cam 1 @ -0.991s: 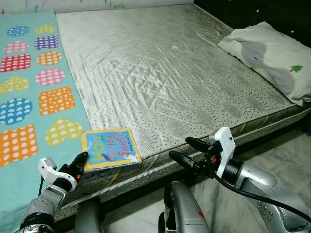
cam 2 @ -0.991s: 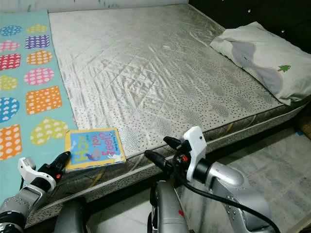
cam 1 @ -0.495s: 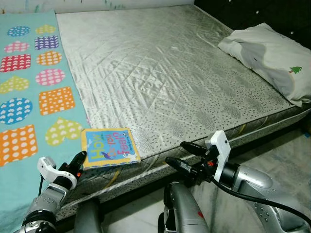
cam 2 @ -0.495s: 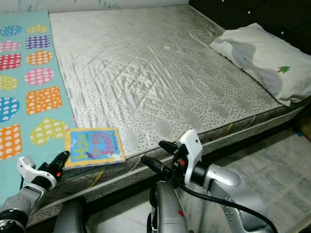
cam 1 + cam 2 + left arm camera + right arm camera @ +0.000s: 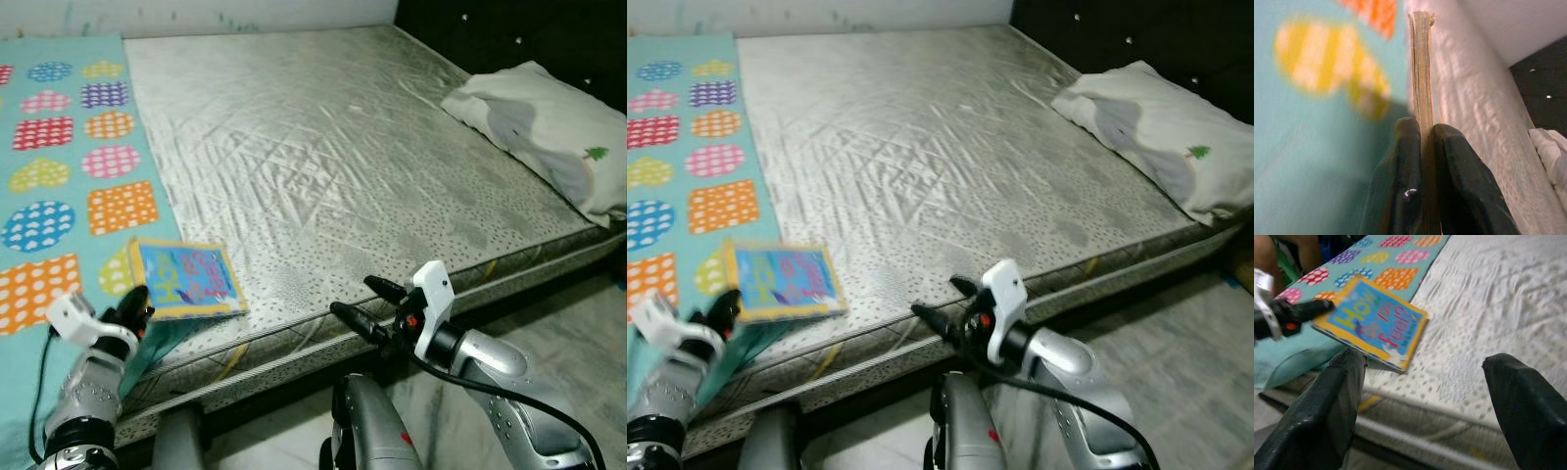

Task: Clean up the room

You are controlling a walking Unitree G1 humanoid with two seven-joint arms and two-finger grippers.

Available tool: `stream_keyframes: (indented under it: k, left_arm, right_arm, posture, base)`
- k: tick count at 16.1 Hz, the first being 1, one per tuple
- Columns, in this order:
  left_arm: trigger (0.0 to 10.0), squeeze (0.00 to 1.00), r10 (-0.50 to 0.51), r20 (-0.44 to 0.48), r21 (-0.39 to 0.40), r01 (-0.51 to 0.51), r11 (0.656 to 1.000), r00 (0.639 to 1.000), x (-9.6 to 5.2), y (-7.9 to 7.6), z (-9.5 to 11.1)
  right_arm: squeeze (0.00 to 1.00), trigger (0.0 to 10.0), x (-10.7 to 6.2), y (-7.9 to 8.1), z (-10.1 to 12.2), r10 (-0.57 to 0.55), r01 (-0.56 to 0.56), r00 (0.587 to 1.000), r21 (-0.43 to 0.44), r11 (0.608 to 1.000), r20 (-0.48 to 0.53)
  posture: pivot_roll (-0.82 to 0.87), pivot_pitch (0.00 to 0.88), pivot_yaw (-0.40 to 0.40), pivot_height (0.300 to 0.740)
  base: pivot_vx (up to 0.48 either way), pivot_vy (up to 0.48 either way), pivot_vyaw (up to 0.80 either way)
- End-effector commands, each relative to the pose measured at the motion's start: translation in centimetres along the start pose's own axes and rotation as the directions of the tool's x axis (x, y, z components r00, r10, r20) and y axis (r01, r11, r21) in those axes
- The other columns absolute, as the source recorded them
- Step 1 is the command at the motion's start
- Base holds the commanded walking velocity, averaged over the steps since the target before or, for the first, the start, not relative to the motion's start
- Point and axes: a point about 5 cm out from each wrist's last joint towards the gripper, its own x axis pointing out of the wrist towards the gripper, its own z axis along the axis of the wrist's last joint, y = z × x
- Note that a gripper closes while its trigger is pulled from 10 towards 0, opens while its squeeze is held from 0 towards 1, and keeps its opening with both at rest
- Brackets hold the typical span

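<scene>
You have the bed (image 5: 323, 166) before you, its near edge running across your view. The mat (image 5: 59, 166) lies along the bed's left side. The book (image 5: 183, 278) is held tilted up over the near edge, partly over the mat's right edge, its near left corner between the left gripper's (image 5: 1422, 142) 2 fingers. The pillow (image 5: 549, 132) lies at the bed's far right edge. The right gripper (image 5: 361, 305) hangs spread just off the near edge, right of the book.

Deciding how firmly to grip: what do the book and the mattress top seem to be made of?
The book, clamped in the left gripper, looks like thick glossy board: stiff, layered tan edge. The mattress top seems satiny quilted fabric: silvery sheen, stitched diamonds.
</scene>
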Motion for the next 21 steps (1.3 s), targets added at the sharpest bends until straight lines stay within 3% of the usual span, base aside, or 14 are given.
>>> stream_keyframes:
  k: [1, 2, 3, 4, 6, 9, 12, 13, 21]
  left_arm:
    - [0.0, 0.00, -0.023, 0.059, 0.067, 0.019, 0.998, 0.998, 0.3, -0.6, 1.4]
    - [0.0, 0.00, -0.143, 0.160, 0.243, 0.101, 0.965, 0.977, 0.7, -4.2, 3.6]
    - [0.0, 0.00, -0.231, 0.193, 0.357, 0.151, 0.922, 0.954, 0.5, -6.8, 4.3]
    - [0.0, 0.00, -0.263, 0.196, 0.409, 0.166, 0.897, 0.945, 0.3, -7.8, 4.2]
    - [0.0, 0.00, -0.359, 0.177, 0.535, 0.216, 0.817, 0.917, -0.3, -10.4, 3.7]
    - [0.0, 0.00, -0.424, 0.145, 0.562, 0.278, 0.779, 0.894, -1.1, -13.5, 2.6]
    - [0.0, 0.00, -0.410, 0.106, 0.567, 0.284, 0.773, 0.906, -1.8, -13.5, 1.3]
    - [0.0, 0.00, -0.393, 0.097, 0.550, 0.280, 0.787, 0.914, -1.9, -13.2, 0.9]
    - [0.0, 0.00, -0.337, 0.061, 0.514, 0.260, 0.817, 0.940, -2.5, -12.4, -0.4]
  right_arm:
    - [0.00, 10.0, -0.2, -0.6, 0.4, -0.039, 0.040, 0.999, -0.017, 0.999, 0.018]
    - [0.00, 10.0, 0.5, -1.2, 1.3, -0.150, 0.153, 0.986, -0.039, 0.987, 0.076]
    - [0.00, 10.0, 1.1, -1.3, 1.7, -0.195, 0.200, 0.975, -0.040, 0.979, 0.108]
    - [0.00, 10.0, 1.3, -1.3, 1.9, -0.213, 0.219, 0.970, -0.037, 0.975, 0.121]
    - [0.00, 10.0, 1.8, -1.3, 2.2, -0.266, 0.274, 0.952, -0.035, 0.961, 0.151]
    - [0.00, 10.0, 2.3, -1.3, 2.6, -0.337, 0.339, 0.923, 0.025, 0.941, 0.188]
    - [0.00, 10.0, 2.8, -1.1, 2.9, -0.336, 0.320, 0.917, 0.110, 0.941, 0.215]
    - [0.00, 10.0, 3.0, -0.9, 3.3, -0.323, 0.304, 0.914, 0.113, 0.946, 0.245]
    - [0.00, 10.0, 3.9, -0.9, 4.7, -0.312, 0.282, 0.899, 0.140, 0.949, 0.306]
  posture:
    - [-0.10, 0.002, -0.053, 0.570]
    - [-0.08, 0.000, -0.042, 0.570]
    - [-0.07, 0.000, -0.037, 0.570]
    - [-0.07, 0.000, -0.037, 0.570]
    - [-0.06, 0.000, -0.035, 0.570]
    - [-0.06, 0.000, -0.033, 0.570]
    - [-0.06, 0.000, -0.027, 0.570]
    - [-0.06, 0.000, -0.027, 0.570]
    - [-0.05, 0.000, -0.019, 0.665]
  base:
    - [0.000, 0.000, 0.00]
    - [0.000, 0.000, 0.00]
    - [0.000, 0.000, 0.00]
    - [0.000, 0.000, 0.00]
    - [0.000, 0.000, 0.00]
    - [0.000, 0.000, 0.00]
    - [0.000, 0.000, 0.00]
    - [0.000, 0.000, 0.00]
    - [0.000, 0.000, 0.00]
